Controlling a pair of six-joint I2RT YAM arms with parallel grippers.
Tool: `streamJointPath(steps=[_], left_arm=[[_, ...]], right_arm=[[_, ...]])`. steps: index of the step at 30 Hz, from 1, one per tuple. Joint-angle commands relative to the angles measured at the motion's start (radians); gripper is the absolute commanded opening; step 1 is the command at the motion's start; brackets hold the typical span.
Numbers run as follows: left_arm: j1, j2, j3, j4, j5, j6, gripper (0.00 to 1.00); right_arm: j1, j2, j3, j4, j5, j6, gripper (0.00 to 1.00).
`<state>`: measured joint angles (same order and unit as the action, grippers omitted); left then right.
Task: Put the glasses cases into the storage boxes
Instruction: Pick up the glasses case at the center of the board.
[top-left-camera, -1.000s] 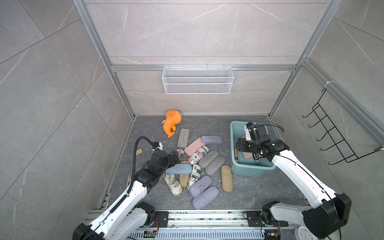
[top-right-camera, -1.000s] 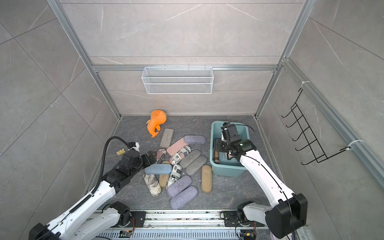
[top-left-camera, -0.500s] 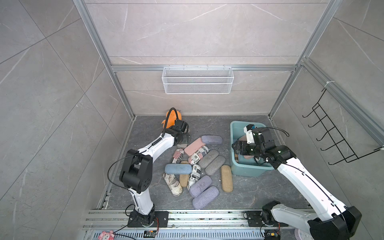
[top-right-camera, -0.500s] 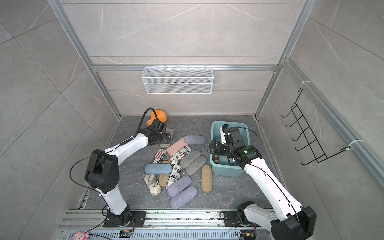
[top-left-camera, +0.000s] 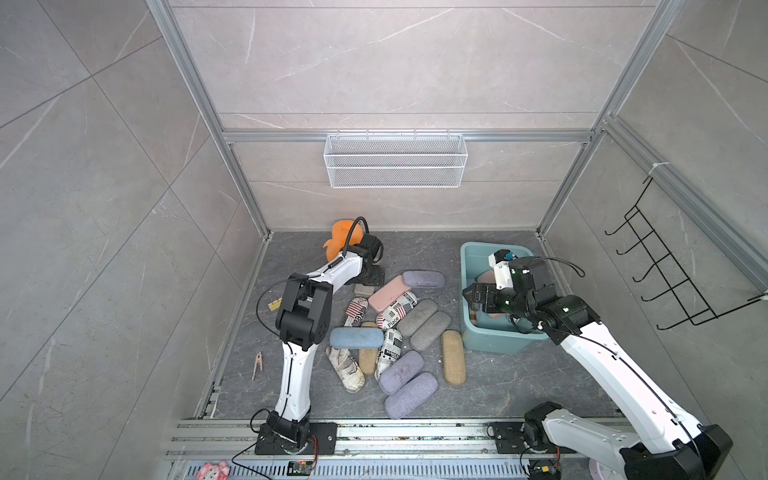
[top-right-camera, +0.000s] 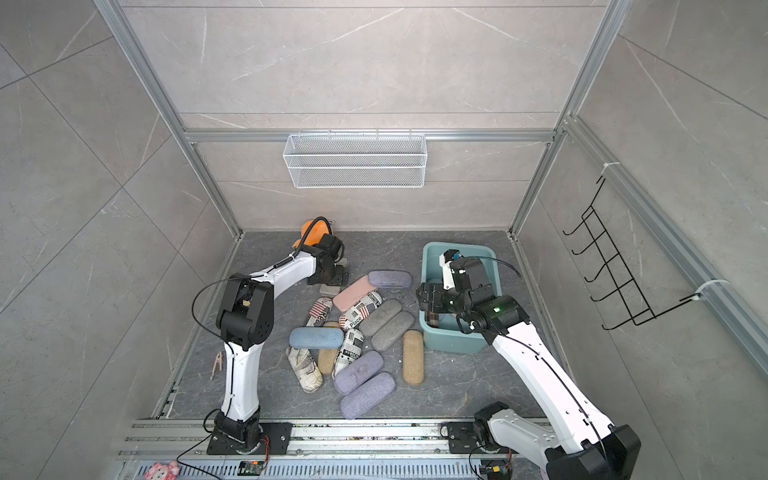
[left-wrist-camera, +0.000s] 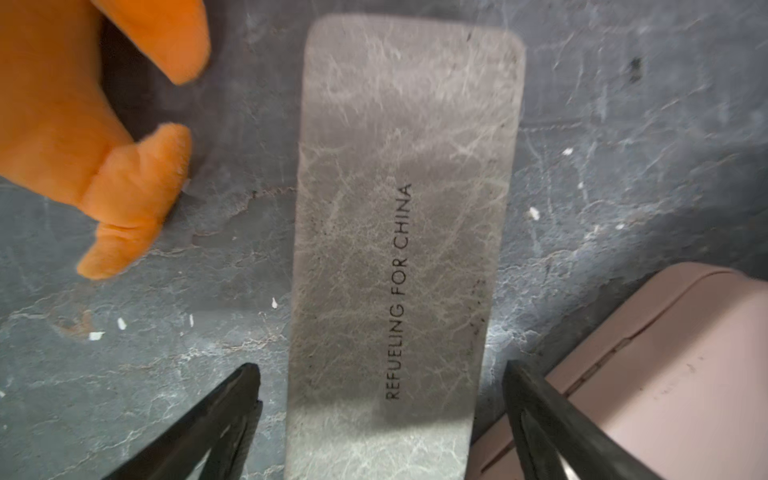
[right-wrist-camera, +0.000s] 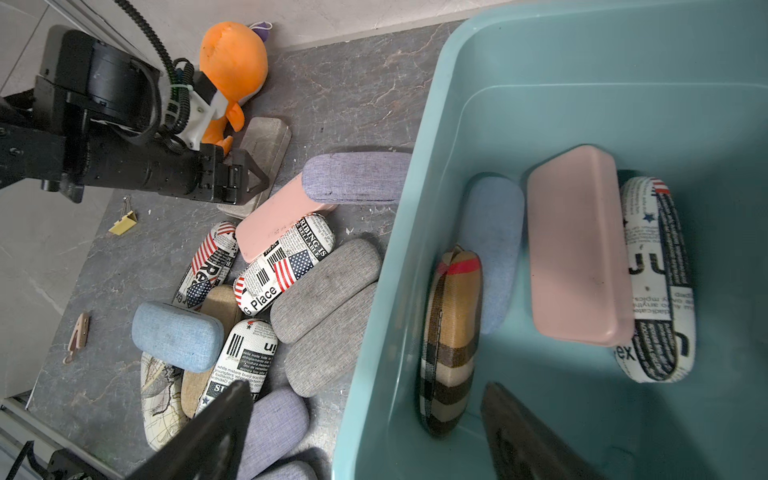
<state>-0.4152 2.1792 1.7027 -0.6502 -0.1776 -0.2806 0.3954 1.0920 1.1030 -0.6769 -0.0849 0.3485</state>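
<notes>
Two lilac cases (top-left-camera: 410, 395) lie nearest the rail on my side, with a tan case (top-left-camera: 453, 362) just beside them. Behind those I log the floor pile: a blue case (top-left-camera: 356, 338), two grey fabric ones, newspaper- and flag-print ones, and a pink case (top-left-camera: 388, 293).

Teal tub (top-left-camera: 498, 344) sits right of the pile. I count four cases inside: plaid case (right-wrist-camera: 451, 332), pale blue case (right-wrist-camera: 492, 249), second pink case (right-wrist-camera: 575, 249), newspaper-print case (right-wrist-camera: 656, 282).

Right gripper (right-wrist-camera: 368, 392): jaws spread wide, holding nothing, one finger on the floor side of the tub's wall and one over its inside.

Left gripper (left-wrist-camera: 379, 368), farther back: jaws wide apart, astride the marbled grey case (left-wrist-camera: 399, 166), with a gap showing on both sides. Orange plush toy (left-wrist-camera: 62, 124) lies just beside that case. White wire basket (top-left-camera: 395, 166) hangs on the back wall.
</notes>
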Motion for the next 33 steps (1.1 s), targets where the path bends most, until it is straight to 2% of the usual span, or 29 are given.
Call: streamJointPath(steps=[1, 7, 12, 14, 17, 24, 29, 33], left_arm=[[0.001, 0.017, 0.032, -0.048, -0.010, 0.037, 0.90], [0.001, 0.048, 0.030, -0.043, -0.015, 0.058, 0.84], [0.000, 0.046, 0.004, -0.016, -0.021, 0.067, 0.68], [0.000, 0.026, -0.020, -0.001, -0.033, 0.068, 0.65], [0.000, -0.051, -0.086, 0.063, -0.029, 0.066, 0.64], [0.000, -0.330, -0.322, 0.298, 0.021, 0.068, 0.62], [-0.009, -0.469, -0.375, 0.321, 0.154, -0.008, 0.60], [-0.016, -0.535, -0.434, 0.334, 0.165, -0.022, 0.59]], right_arm=[[0.012, 0.002, -0.005, 0.011, -0.015, 0.026, 0.89], [0.021, 0.015, 0.008, 0.024, -0.013, 0.035, 0.86], [0.029, 0.034, 0.021, 0.030, -0.012, 0.044, 0.83], [0.036, 0.040, 0.029, 0.034, -0.013, 0.045, 0.82], [0.047, 0.052, 0.045, 0.035, -0.006, 0.042, 0.82], [0.068, 0.076, 0.080, 0.063, 0.013, 0.042, 0.81], [0.083, 0.099, 0.103, 0.081, 0.020, 0.043, 0.80], [0.098, 0.108, 0.103, 0.098, 0.027, 0.047, 0.80]])
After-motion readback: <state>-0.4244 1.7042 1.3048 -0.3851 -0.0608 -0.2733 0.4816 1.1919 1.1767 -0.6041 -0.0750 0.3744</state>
